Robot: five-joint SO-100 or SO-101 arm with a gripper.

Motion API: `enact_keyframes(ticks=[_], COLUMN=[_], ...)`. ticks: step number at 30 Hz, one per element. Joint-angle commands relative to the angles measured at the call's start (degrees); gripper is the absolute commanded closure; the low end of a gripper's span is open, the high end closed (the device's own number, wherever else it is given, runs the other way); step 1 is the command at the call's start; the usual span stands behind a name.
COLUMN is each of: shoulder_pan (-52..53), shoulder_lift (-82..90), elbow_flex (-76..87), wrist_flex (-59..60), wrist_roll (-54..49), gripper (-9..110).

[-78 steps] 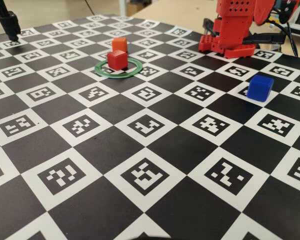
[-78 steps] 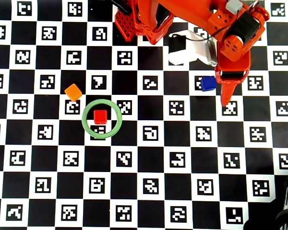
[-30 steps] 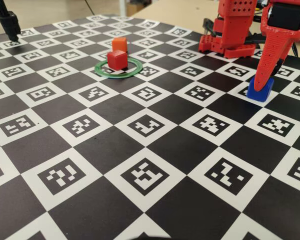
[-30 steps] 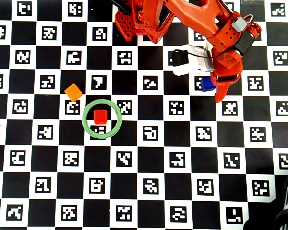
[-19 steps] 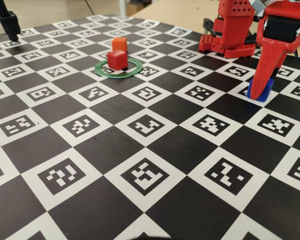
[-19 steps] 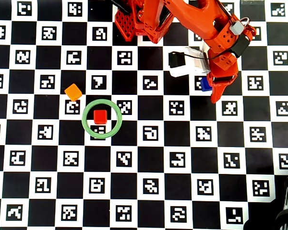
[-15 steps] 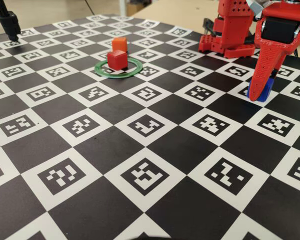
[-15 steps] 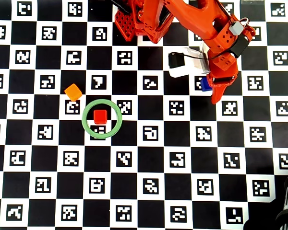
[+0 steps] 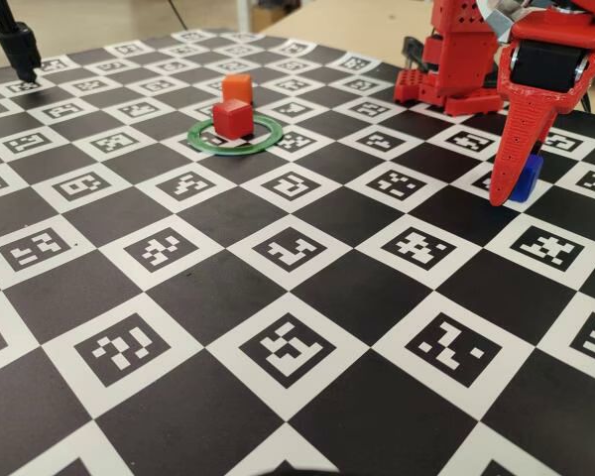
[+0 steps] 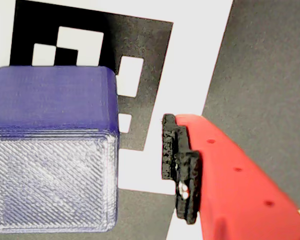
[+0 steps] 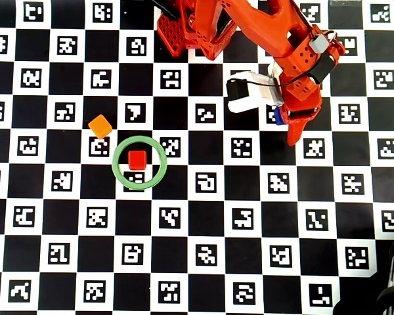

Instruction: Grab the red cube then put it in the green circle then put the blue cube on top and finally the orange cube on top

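Note:
The red cube (image 9: 231, 118) sits inside the green circle (image 9: 233, 151) at the far left of the mat; both show in the overhead view, the cube (image 11: 137, 159) and the ring (image 11: 116, 164). The orange cube (image 9: 236, 87) stands just behind the ring, outside it (image 11: 100, 125). The blue cube (image 9: 526, 178) rests on the mat at the right. My red gripper (image 9: 511, 188) is down around it and open. In the wrist view the blue cube (image 10: 52, 150) fills the left, with a gap between it and the black-padded finger (image 10: 177, 160). The other finger is out of view.
The mat is a black and white checkerboard with printed markers (image 9: 288, 347). The arm's red base (image 9: 446, 69) stands at the far right edge. A black clamp-like object (image 9: 18, 50) hangs over the far left corner.

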Motion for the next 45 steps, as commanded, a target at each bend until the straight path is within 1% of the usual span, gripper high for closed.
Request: enact_keyframes(ticks=[1,9,14,20,22,25,27,31,38,42,45], shoulder_pan=[-0.1,-0.4,-0.3,-0.1,0.0,0.7,0.9,0.8,0.5,1.3,4.5], shoulder_lift=[0.8,0.8,0.6,0.6,0.6,0.6,0.4,0.4,1.8,2.5,2.5], elbow_flex=[-0.4,-0.3,0.1,0.7,0.8,1.0,1.0,1.2,1.1,-6.2,-12.8], wrist_flex=[0.2,-0.2,-0.9,-2.0,-2.4,-2.4,-2.4,-2.7,-2.5,6.6,13.9], wrist_roll=[-0.3,-0.7,-1.7,-3.1,-3.6,-1.4,-1.6,-2.2,-2.3,-4.5,-7.1], gripper=[56,56,61,75,83,96,100,103,103,103,103])
